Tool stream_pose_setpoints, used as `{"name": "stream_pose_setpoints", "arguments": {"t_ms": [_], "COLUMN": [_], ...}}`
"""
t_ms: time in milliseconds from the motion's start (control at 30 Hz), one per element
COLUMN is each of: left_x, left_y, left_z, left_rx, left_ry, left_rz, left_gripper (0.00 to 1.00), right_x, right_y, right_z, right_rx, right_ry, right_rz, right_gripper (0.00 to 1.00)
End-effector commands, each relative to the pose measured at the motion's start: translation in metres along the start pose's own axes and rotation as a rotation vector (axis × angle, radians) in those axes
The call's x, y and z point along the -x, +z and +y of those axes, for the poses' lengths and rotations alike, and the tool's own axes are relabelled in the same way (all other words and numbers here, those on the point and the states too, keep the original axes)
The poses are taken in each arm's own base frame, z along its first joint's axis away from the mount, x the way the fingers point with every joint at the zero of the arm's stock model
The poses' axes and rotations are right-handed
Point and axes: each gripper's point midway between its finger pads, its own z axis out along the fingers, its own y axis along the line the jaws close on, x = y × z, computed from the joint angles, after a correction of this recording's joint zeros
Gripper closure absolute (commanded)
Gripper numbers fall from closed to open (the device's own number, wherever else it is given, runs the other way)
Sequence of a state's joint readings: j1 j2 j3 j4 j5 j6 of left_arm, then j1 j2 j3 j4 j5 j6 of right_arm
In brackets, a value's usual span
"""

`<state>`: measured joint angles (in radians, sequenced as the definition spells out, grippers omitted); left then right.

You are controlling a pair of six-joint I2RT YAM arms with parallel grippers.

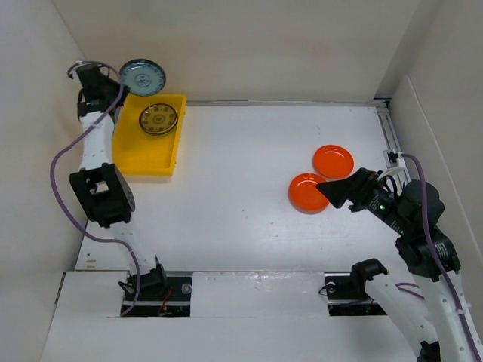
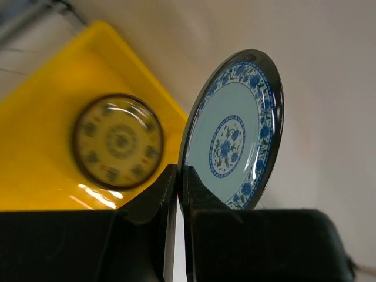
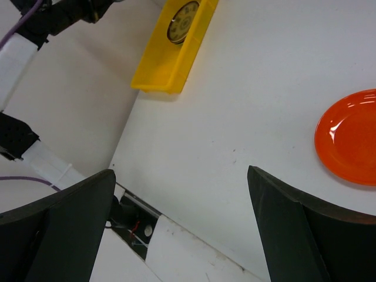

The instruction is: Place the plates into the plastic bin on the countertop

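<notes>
Plates were only partly binned. Nearest, the right fingers [image 1: 332, 193] stood wide and empty beside an orange plate [image 1: 308, 192] and a second orange plate [image 1: 333, 160], both on the desk [image 1: 241, 173], well apart from the yellow bin [image 1: 139, 158]. Farther off, one brown patterned plate [image 1: 158, 118] lay in that bin. Beyond, the left fingers [image 2: 178, 176] pinched a blue plate [image 2: 232, 132], unplaced.

Right gripper [image 3: 181, 176] gapes near 1 orange plate [image 3: 349, 138].

Bright, even overhead light throws soft shadows, glare streaks the bin [image 2: 35, 176] and orange plate [image 3: 349, 138], and the gold plate [image 2: 117, 141] is blurred.
</notes>
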<state>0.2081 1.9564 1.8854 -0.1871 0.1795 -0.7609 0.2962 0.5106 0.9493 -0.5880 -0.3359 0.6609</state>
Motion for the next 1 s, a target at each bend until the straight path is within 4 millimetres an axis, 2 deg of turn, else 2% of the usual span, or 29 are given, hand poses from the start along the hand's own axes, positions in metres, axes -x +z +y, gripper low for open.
{"name": "stream_pose_setpoints", "arguments": {"t_ms": [0, 33, 133, 200, 233, 333, 367, 467, 533, 567, 600, 700, 733, 767, 800, 833, 867, 933, 967], "left_x": [-0.019, -0.012, -0.007, -0.001, -0.005, 0.000, 0.004, -0.003, 0.002, 0.001, 0.003, 0.009, 0.008, 0.020, 0.017, 0.023, 0.022, 0.011, -0.015], "left_y": [-0.002, -0.002, 0.011, 0.015, 0.018, 0.022, 0.022, 0.031, 0.032, 0.032, 0.031, 0.025, 0.023, 0.014, 0.011, 0.005, -0.009, -0.029, -0.033], "left_z": [0.042, 0.045, 0.080, 0.094, 0.096, 0.098, 0.094, 0.098, 0.093, 0.091, 0.086, 0.074, 0.067, 0.052, 0.045, 0.036, 0.017, -0.005, -0.002], "left_rx": [0.092, 0.098, 0.160, 0.176, 0.172, 0.169, 0.156, 0.156, 0.146, 0.138, 0.123, 0.092, 0.080, 0.048, 0.043, 0.020, -0.015, -0.068, -0.071], "left_ry": [0.040, 0.046, 0.029, 0.026, 0.023, 0.019, 0.023, -0.004, -0.009, -0.019, -0.018, -0.023, -0.016, -0.004, 0.000, 0.006, 0.015, 0.038, 0.053], "left_rz": [0.122, 0.113, 0.125, 0.115, 0.131, 0.126, 0.111, 0.139, 0.128, 0.135, 0.135, 0.124, 0.123, 0.091, 0.097, 0.086, 0.095, 0.122, 0.175], "left_gripper": [1.00, 1.00, 1.00, 1.00, 1.00, 1.00, 1.00, 1.00, 1.00, 0.92, 0.50, 0.19, 0.00, 0.00, 0.00, 0.00, 0.00, 0.00, 0.00], "right_x": [0.013, 0.012, 0.011, 0.011, 0.011, 0.011, 0.011, 0.013, 0.012, 0.012, 0.012, 0.014, 0.014, 0.017, 0.017, 0.017, 0.019, 0.019, 0.022], "right_y": [0.007, 0.009, 0.012, 0.012, 0.012, 0.012, 0.012, 0.008, 0.008, 0.008, 0.008, 0.004, 0.004, 0.003, 0.003, 0.003, 0.001, 0.001, 0.002], "right_z": [0.012, 0.010, 0.008, 0.008, 0.008, 0.005, 0.005, 0.007, 0.005, 0.005, 0.005, 0.007, 0.007, 0.010, 0.010, 0.010, 0.012, 0.010, 0.006], "right_rx": [0.053, 0.047, 0.042, 0.042, 0.042, 0.029, 0.029, 0.024, 0.019, 0.019, 0.019, 0.017, 0.017, 0.022, 0.022, 0.022, 0.028, 0.013, -0.009], "right_ry": [-0.034, -0.031, -0.027, -0.027, -0.027, -0.033, -0.033, -0.036, -0.033, -0.033, -0.033, -0.036, -0.036, -0.039, -0.039, -0.039, -0.042, -0.038, -0.038], "right_rz": [-0.030, -0.022, -0.015, -0.015, -0.015, -0.014, -0.014, -0.028, -0.021, -0.021, -0.021, -0.034, -0.034, -0.040, -0.040, -0.040, -0.047, -0.048, -0.065], "right_gripper": [0.00, 0.00, 0.00, 0.00, 0.00, 0.00, 0.00, 0.00, 0.00, 0.00, 0.00, 0.00, 0.00, 0.00, 0.00, 0.00, 0.00, 0.00, 0.00]}}
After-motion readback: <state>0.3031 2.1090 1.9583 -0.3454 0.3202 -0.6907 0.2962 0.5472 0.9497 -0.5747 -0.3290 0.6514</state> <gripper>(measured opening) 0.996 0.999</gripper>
